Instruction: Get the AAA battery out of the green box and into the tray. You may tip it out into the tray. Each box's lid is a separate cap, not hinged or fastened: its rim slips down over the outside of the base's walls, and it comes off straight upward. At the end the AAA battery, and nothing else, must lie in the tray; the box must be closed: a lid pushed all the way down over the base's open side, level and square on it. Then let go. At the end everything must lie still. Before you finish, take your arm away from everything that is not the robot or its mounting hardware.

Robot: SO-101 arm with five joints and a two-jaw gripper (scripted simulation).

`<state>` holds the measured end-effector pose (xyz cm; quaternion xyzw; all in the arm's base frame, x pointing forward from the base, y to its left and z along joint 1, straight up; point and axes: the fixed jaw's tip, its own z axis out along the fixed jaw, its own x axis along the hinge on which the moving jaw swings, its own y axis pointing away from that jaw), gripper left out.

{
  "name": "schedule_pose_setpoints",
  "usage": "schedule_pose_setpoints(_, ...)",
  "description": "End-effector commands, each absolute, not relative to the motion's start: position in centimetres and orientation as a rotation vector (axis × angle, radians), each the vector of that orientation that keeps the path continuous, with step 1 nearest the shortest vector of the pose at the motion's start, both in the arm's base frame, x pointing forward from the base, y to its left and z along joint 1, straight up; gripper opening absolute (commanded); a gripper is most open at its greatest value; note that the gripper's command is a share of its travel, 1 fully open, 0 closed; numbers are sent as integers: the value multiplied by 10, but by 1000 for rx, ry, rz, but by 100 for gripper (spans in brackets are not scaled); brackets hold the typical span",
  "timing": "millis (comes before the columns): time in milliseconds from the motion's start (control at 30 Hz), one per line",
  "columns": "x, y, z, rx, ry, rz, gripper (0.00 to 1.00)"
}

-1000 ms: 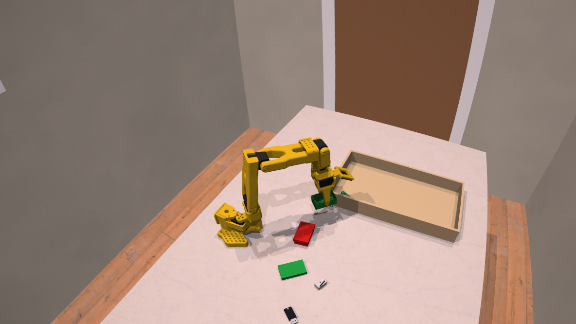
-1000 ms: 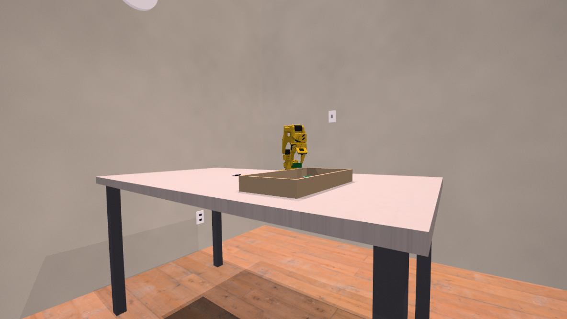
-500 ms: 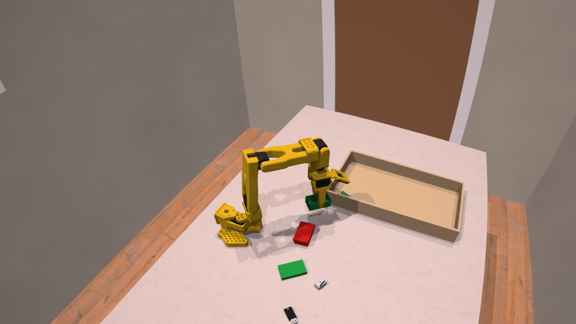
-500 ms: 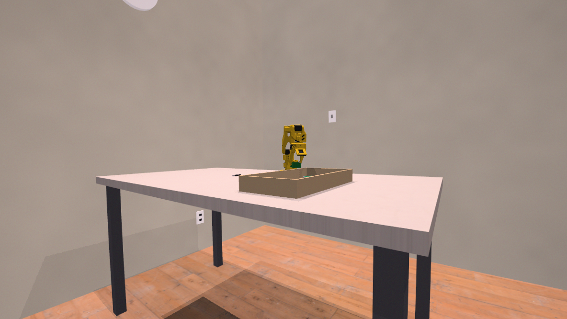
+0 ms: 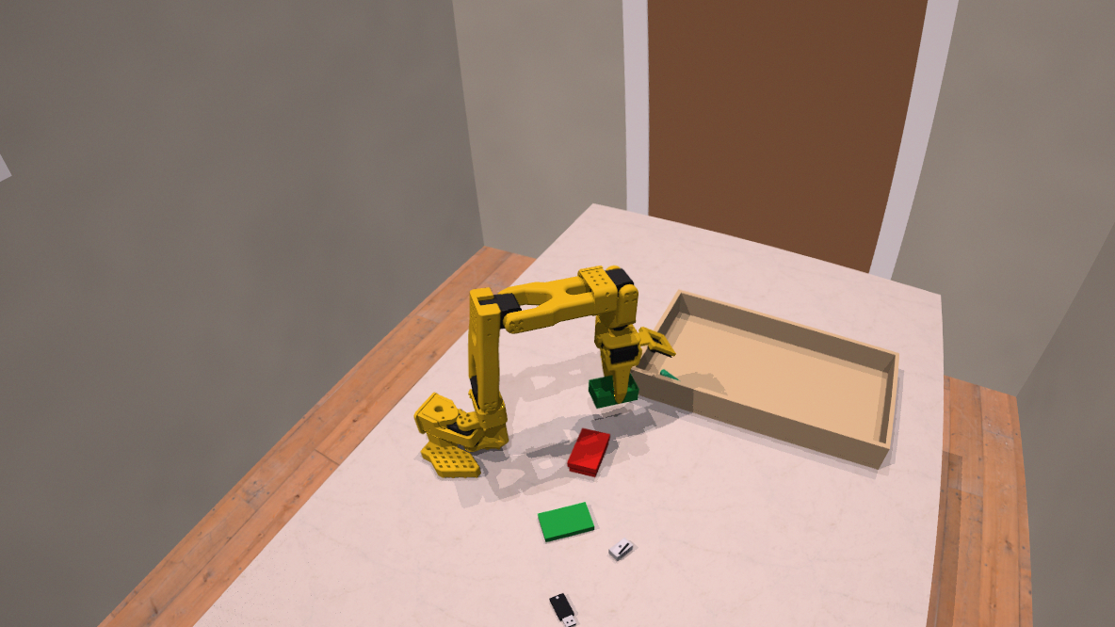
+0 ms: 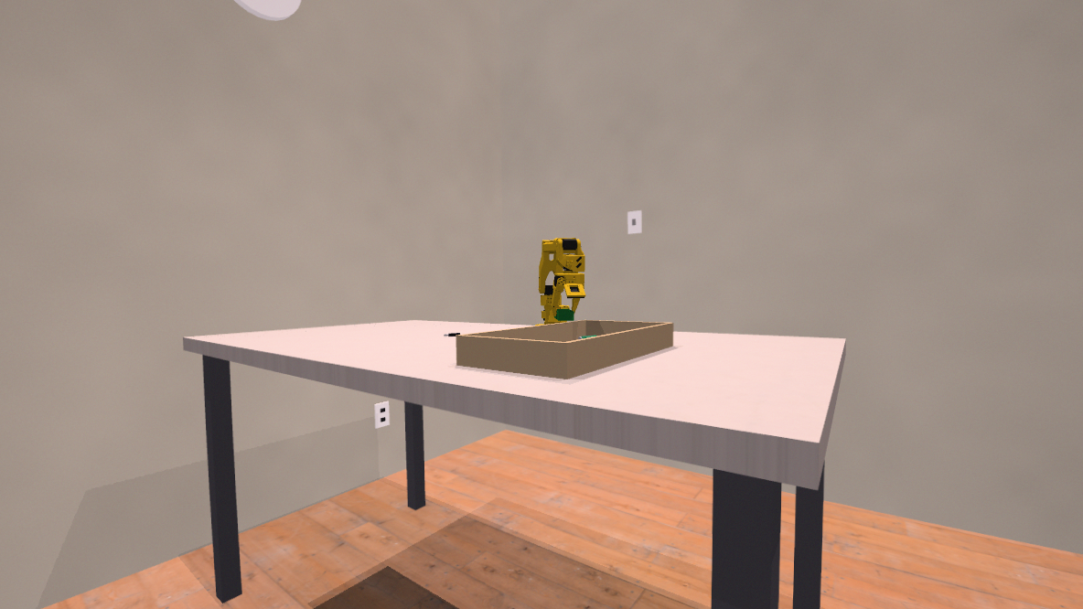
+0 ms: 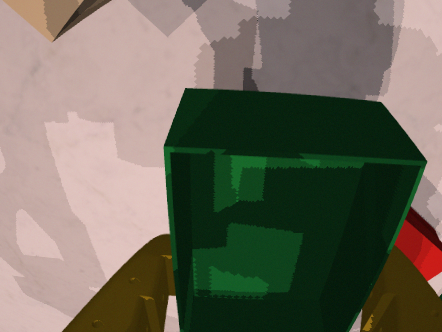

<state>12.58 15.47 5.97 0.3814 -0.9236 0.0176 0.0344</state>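
My gripper [image 5: 615, 390] [image 7: 281, 255] is shut on the green box's base [image 5: 600, 392] [image 6: 563, 314] [image 7: 280, 125], one finger on each side. The base is held above the table just outside the tray's left corner, open side up and about level; no object shows in the visible part of its inside. The AAA battery [image 5: 668, 375], small and green, lies in the tray [image 5: 779, 425] [image 6: 515, 354] [image 7: 25, 12] at its left end, against the near wall, partly hidden. The green lid [image 5: 566, 522] lies flat on the table, top side up.
A red box [image 5: 589, 452] [image 7: 422, 252] stands on the table between the held base and the green lid. A small grey sharpener [image 5: 621, 549] lies right of the lid. A black USB stick [image 5: 561, 606] [image 6: 453, 334] lies farther toward the bottom of the top view.
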Motion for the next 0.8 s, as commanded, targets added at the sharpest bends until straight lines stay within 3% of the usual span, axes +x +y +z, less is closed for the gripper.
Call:
schedule_pose_setpoints(0,129,162,73,1202,-2902,0,20)
schedule_pose_setpoints(767,131,160,73,1202,-2902,0,20)
